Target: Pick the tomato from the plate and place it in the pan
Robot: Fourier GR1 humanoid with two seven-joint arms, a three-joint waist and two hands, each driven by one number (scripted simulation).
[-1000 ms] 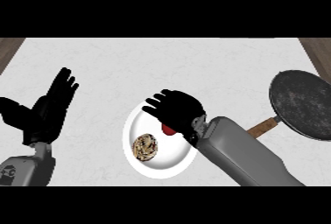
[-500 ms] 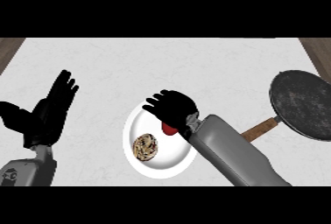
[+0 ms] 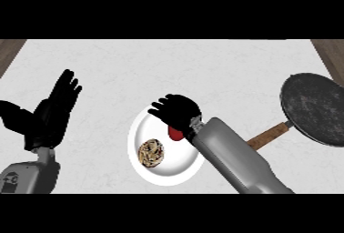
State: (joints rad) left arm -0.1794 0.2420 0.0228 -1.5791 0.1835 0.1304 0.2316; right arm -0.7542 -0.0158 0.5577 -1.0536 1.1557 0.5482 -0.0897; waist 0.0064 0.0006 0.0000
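My right hand [image 3: 176,109] curls onto the tomato [image 3: 174,133] on the plate [image 3: 176,175] (grasp step); next, lift toward the pan [image 3: 316,109].

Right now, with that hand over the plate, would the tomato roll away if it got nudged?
Probably. The tomato looks round and smooth, so a nudge could roll it across the plate, though the raised rim may stop it. The right hand hides most of it, so its exact shape is unclear. It looks small, likely light.
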